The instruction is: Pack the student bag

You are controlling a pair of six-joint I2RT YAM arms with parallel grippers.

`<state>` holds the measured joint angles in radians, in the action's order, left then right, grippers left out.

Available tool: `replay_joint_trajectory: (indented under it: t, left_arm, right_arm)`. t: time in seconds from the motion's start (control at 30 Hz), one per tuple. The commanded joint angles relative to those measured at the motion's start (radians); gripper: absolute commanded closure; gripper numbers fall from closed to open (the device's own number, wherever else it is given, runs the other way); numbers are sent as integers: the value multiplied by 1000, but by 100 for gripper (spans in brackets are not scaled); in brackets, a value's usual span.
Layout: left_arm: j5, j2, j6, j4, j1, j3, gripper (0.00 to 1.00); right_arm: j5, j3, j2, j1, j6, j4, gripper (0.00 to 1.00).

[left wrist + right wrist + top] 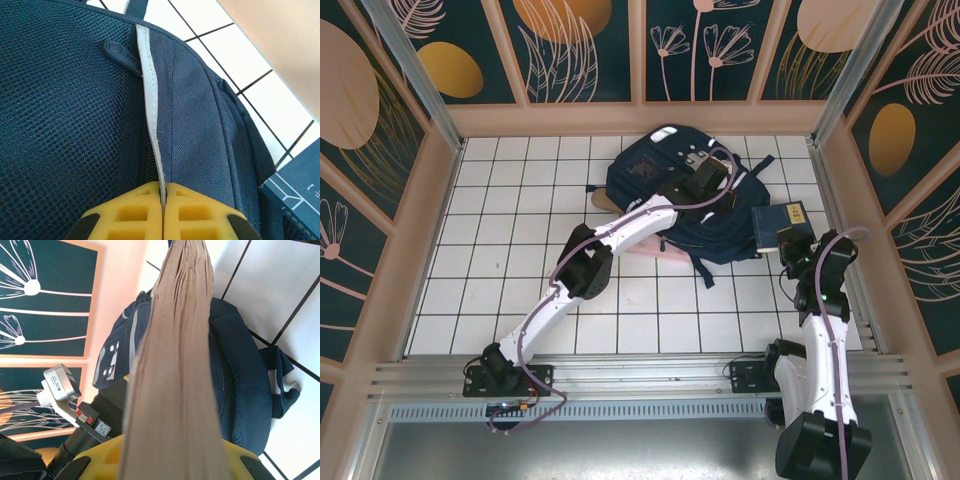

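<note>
Student bag (60, 125): navy mesh, woven | stripe (150, 100): white, stitched | book (175, 365): tan page-edges

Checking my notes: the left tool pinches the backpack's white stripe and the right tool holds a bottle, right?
Not a bottle: the right tool holds a book, its page edges plain in the right wrist view. The left tool does pinch the backpack's white stripe.

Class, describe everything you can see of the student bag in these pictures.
The student bag is large, navy fabric with a mesh panel, white reflective stripes, grey buckle patches and dark straps. It lies flat on the white tiled table, near the back wall. The left gripper has its jaws shut on one stripe; a book is close beside it.
</note>
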<state>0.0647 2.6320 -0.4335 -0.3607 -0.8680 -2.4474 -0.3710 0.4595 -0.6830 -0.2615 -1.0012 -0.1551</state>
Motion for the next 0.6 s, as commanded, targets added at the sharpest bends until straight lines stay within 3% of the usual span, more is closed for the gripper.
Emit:
replay_joint_trajectory:
  t: [0.0,0.27,0.4,0.57]
  left_arm:
    - [-37,-64,-4,-2,12,3,100]
    - [81,-215,-129,67,89,56,100]
    - [126,-282,-162,90,124,60,100]
    - [101,-392,-157,103,150,115,100]
  right_arm:
    - [30,49,26,14,9,-25,100]
    - [347,209,89,146,38,-50,100]
    - [382,266,53,183,85,-78,100]
    - [411,274,59,182,89,-141,100]
